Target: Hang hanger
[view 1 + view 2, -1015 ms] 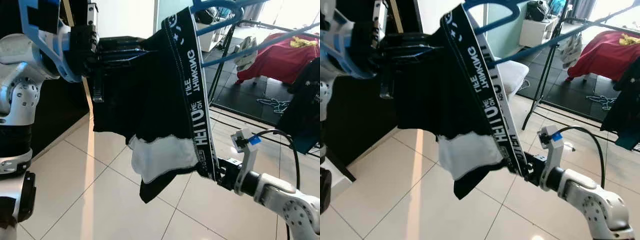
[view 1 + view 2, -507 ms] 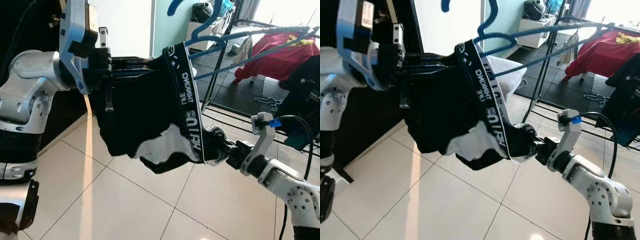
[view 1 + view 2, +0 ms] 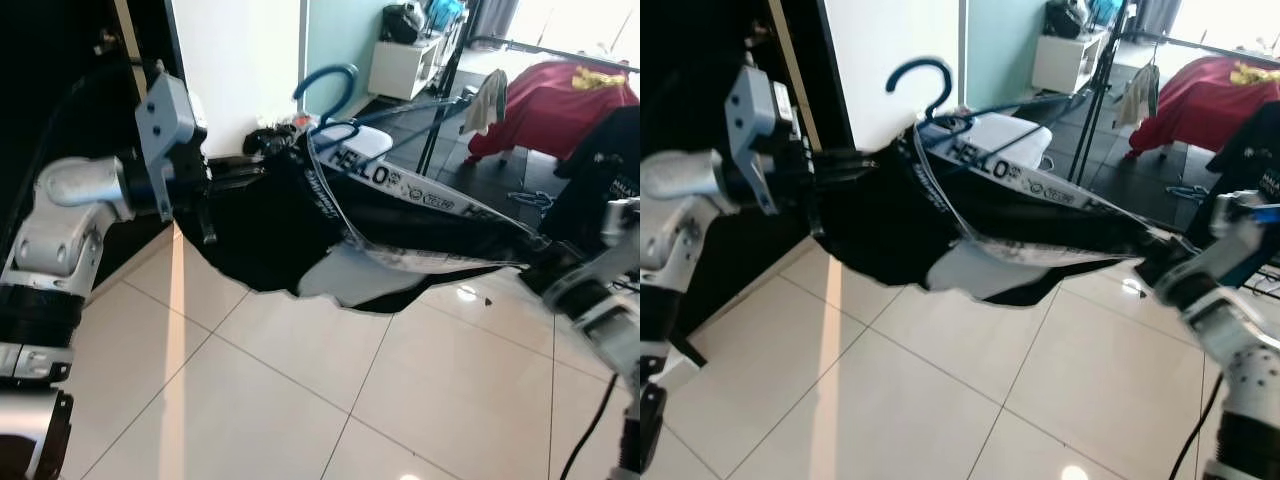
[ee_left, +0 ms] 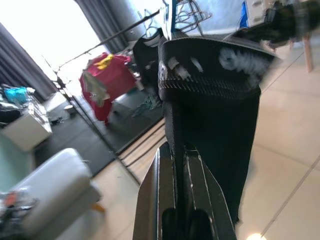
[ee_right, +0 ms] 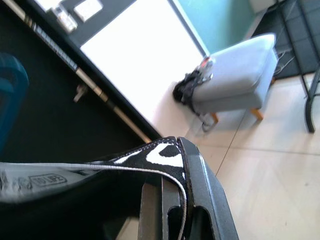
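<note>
- Waistband (image 3: 420, 192) printed in black on white inside: "HELLO" readable near the hanger, further lettering along the band too blurred to read.
- Black underwear (image 3: 270, 235) with a white inner patch (image 3: 350, 280), stretched nearly level between the two arms, held in the air above the tiled floor (image 3: 250, 390).
- Blue hanger (image 3: 322, 85) with its hook upright over the left part of the garment, lower bars threaded inside the waistband.
- Left pincer (image 3: 235, 172) at the left edge of the garment, long black fingers (image 4: 192, 200) pressed together on a fold of the black cloth, seen close in the left wrist view.
- Right pincer (image 3: 535, 262) at the far right end, clamped on the waistband; in the right wrist view the band runs between the fingers (image 5: 200, 195), white letters at the grip.
- Behind: grey stool (image 5: 235, 80) by the white wall, drying rack (image 3: 450, 110) with a red garment (image 3: 560, 100) draped over it, dark clothing (image 3: 600, 190) hanging at right.
</note>
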Controlling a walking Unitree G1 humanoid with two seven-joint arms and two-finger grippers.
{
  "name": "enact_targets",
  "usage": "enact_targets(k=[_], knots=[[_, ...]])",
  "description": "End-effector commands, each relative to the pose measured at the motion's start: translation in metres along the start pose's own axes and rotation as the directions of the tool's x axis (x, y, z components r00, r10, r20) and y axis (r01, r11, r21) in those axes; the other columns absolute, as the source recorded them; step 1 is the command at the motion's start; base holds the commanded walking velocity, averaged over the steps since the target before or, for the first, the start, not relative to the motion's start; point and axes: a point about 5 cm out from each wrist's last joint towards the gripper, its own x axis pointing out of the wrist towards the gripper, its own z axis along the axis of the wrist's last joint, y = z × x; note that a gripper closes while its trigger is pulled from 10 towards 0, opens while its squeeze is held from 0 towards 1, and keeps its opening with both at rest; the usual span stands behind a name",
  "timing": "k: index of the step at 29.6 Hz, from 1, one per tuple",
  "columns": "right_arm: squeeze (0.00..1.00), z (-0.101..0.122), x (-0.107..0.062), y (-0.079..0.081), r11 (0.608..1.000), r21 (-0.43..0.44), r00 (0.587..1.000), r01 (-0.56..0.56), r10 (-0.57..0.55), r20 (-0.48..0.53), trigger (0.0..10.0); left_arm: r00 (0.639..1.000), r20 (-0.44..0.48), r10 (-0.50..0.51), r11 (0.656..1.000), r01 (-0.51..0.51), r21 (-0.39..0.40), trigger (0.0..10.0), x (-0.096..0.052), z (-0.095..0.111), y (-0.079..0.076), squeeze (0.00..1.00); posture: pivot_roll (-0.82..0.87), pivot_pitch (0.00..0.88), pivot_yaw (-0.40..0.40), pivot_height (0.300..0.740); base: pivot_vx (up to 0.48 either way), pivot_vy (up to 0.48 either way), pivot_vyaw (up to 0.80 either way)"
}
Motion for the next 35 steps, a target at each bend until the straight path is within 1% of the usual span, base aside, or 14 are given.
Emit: enact_targets(k=[1, 4, 5, 6, 7, 8, 10, 15, 16, 20, 23, 26, 27, 35], knots=[[0.00, 0.005, -0.002, -0.010, 0.998, 0.035, 0.997, 0.061, -0.062, 0.043, 0.0, 0.996, 0.079, -0.029, 0.999, 0.032, -0.040, 10.0, -0.001, 0.005, -0.008, 0.00, -0.02, 0.054, -0.040, 0.740, 0.000, 0.000, 0.00], [0.00, 0.005, -0.002, -0.010, 0.998, 0.035, 0.997, 0.061, -0.062, 0.043, 0.0, 0.996, 0.079, -0.029, 0.999, 0.032, -0.040, 10.0, -0.001, 0.005, -0.008, 0.00, -0.02, 0.054, -0.040, 0.740, 0.000, 0.000, 0.00], [0.00, 0.004, -0.001, -0.016, 0.993, 0.054, 0.994, 0.101, -0.103, 0.042, 0.0, 0.986, 0.124, -0.107, 0.991, 0.117, -0.070, 10.0, 0.001, 0.008, -0.025, 0.00, -0.02, 0.057, -0.047, 0.740, 0.000, 0.000, 0.00], [0.00, 0.004, -0.001, -0.016, 0.993, 0.054, 0.994, 0.101, -0.103, 0.042, 0.0, 0.986, 0.124, -0.107, 0.991, 0.117, -0.070, 10.0, 0.001, 0.008, -0.025, 0.00, -0.02, 0.057, -0.047, 0.740, 0.000, 0.000, 0.00], [0.00, 0.001, 0.000, -0.020, 0.989, 0.076, 0.991, 0.129, -0.132, 0.037, 0.0, 0.972, 0.138, -0.192, 0.976, 0.204, -0.078, 10.0, 0.004, 0.006, -0.044, 0.00, -0.01, 0.059, -0.052, 0.740, 0.000, 0.000, 0.00], [0.00, 0.001, 0.000, -0.020, 0.989, 0.076, 0.991, 0.129, -0.132, 0.037, 0.0, 0.972, 0.138, -0.192, 0.976, 0.204, -0.078, 10.0, 0.004, 0.006, -0.044, 0.00, -0.01, 0.059, -0.052, 0.740, 0.000, 0.000, 0.00], [0.00, -0.003, 0.003, -0.024, 0.983, 0.101, 0.987, 0.156, -0.159, 0.025, 0.0, 0.951, 0.153, -0.268, 0.954, 0.285, -0.098, 10.0, 0.003, 0.001, -0.063, 0.00, -0.01, 0.060, -0.055, 0.740, 0.000, 0.000, 0.00], [0.00, -0.001, 0.004, -0.028, 0.978, 0.105, 0.983, 0.178, -0.181, 0.027, 0.0, 0.930, 0.165, -0.328, 0.928, 0.350, -0.128, 10.0, -0.003, -0.002, -0.071, 0.00, -0.01, 0.061, -0.055, 0.740, 0.000, 0.000, 0.00], [0.00, 0.001, 0.005, -0.028, 0.978, 0.104, 0.982, 0.183, -0.187, 0.029, 0.0, 0.920, 0.130, -0.371, 0.912, 0.387, -0.134, 10.0, -0.004, -0.006, -0.076, 0.00, -0.02, 0.062, -0.055, 0.740, 0.000, 0.000, 0.00], [0.00, 0.001, 0.006, -0.026, 0.979, 0.101, 0.983, 0.176, -0.180, 0.026, 0.0, 0.922, 0.086, -0.378, 0.912, 0.387, -0.138, 10.0, -0.003, -0.013, -0.077, 0.00, -0.02, 0.062, -0.055, 0.740, 0.000, 0.000, 0.00], [0.00, -0.001, 0.008, -0.022, 0.983, 0.095, 0.987, 0.156, -0.158, 0.015, 0.0, 0.952, -0.027, -0.304, 0.946, 0.298, -0.125, 10.0, 0.003, -0.030, -0.072, 0.00, -0.02, 0.061, -0.054, 0.740, 0.000, 0.000, 0.00], [0.00, -0.001, 0.008, -0.021, 0.984, 0.092, 0.988, 0.152, -0.154, 0.012, 0.0, 0.957, -0.063, -0.285, 0.954, 0.276, -0.116, 10.0, 0.002, -0.035, -0.071, 0.00, -0.03, 0.062, -0.053, 0.740, 0.000, 0.000, 0.00], [0.00, -0.001, 0.008, -0.020, 0.985, 0.089, 0.989, 0.147, -0.148, 0.009, 0.0, 0.958, -0.110, -0.264, 0.962, 0.252, -0.109, 10.0, 0.000, -0.043, -0.069, 0.00, -0.03, 0.062, -0.053, 0.740, 0.000, 0.000, 0.00], [0.00, -0.002, 0.009, -0.012, 0.993, 0.077, 0.996, 0.094, -0.094, -0.003, 0.0, 0.965, -0.143, -0.221, 0.972, 0.206, -0.112, 10.0, -0.002, -0.049, -0.065, 0.00, -0.03, 0.063, -0.053, 0.740, 0.000, 0.000, 0.00]])
